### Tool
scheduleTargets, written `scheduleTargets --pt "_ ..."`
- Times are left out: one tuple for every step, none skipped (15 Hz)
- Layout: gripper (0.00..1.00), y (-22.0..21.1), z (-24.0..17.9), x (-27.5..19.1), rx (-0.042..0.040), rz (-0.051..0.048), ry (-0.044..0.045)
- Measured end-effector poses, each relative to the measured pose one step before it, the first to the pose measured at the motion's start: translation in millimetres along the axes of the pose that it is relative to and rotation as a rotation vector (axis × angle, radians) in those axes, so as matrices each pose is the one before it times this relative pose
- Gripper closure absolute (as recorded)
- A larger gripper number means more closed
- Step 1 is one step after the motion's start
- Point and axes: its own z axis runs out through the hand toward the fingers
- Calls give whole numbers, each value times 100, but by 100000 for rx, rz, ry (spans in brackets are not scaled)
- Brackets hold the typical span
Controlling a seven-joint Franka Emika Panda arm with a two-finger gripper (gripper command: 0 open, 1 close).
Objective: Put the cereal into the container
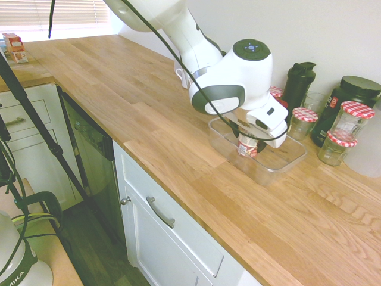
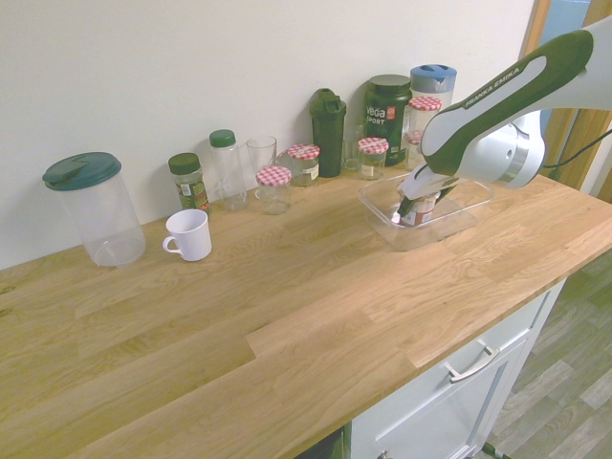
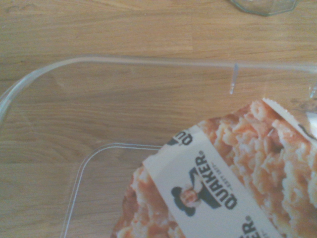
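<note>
One step in hand: you are setting the cereal down inside the container, so release is what you are managing now.
First exterior view, cup: the cereal is sitting low inside the clear tub, apparently upright, directly under the end effector.
First exterior view, end effector: it is pointing steeply down into the tub and its fingers are flanking the cup; from here I cannot tell whether they are clamped or slack.
First exterior view, surroundings: the tub is resting on the wooden surface, with checked-lid jars just beside its far side.
Second exterior view, cup: the cereal is showing through the container wall, near the tub's middle.
Second exterior view, end effector: the end effector is standing over the cup with dark fingers to either side; a gap is hard to make out, so grip is unsettled.
Wrist view, cup: the printed label of the cereal is filling the lower right of the frame close up, with the container rim and floor around it.
Advice, release: you are best parting the fingers fully before moving.
Advice, withdrawal: you are safest lifting along the fingers' own line, since dragging sideways could tip the light cup or shove the tub toward the jars.
</note>
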Motion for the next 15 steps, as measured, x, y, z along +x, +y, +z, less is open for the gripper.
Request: scheduleTargets --pt "0 47 102 -35 -273 -327 -238" --pt "0 48 -8 61 -1227 -1513 -228" --pt "0 117 -104 116 -2732 -851 -877" --pt "0 99 -438 197 -2784 502 -1474" --pt "0 -145 -972 327 -1332 966 -1852" --pt "0 -535 -1623 343 282 297 -2193" --pt "0 -613 -2114 258 416 47 -2388" --pt "0 -568 -2147 21 -125 87 -2071" --pt "0 -404 -1840 -41 -602 -25 -617" --pt "0 -288 -1196 14 -1069 -247 404" --pt "0 -211 -302 -82 -1423 22 320" --pt "0 -148 181 -190 -941 76 -460" --pt "0 -144 116 -128 9 -174 -322" --pt "0 -210 -173 -110 658 42 22" --pt "0 -328 -610 -131 2117 410 224"
